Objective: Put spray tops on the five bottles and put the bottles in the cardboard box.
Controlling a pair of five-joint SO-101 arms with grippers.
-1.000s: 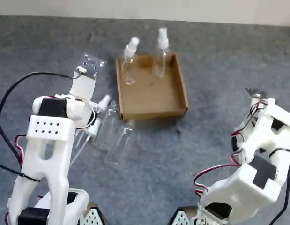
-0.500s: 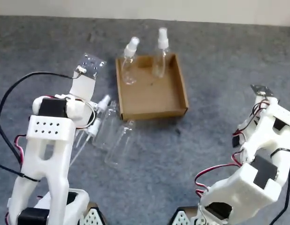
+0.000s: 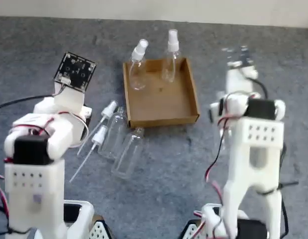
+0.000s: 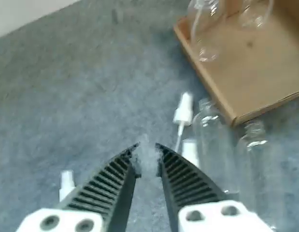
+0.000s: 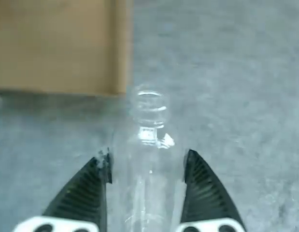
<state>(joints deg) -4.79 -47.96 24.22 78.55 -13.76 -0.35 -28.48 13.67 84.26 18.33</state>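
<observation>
Seemingly for capping, the right gripper (image 5: 147, 157) clasps an uncapped bottle (image 5: 149, 104) at the cardboard box's (image 3: 194, 94) three o'clock; the left gripper (image 4: 147, 148) hangs slightly parted, empty.

No lettering, label or number can be read — not on the bottles (image 3: 128, 157) or cardboard box (image 3: 161, 102).

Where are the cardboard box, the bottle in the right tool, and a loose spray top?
cardboard box (image 3: 161, 102): high view, bare floor
bottle (image 5: 149, 104): right wrist view, open neck
loose spray top (image 4: 183, 108): left wrist view, white head
</observation>
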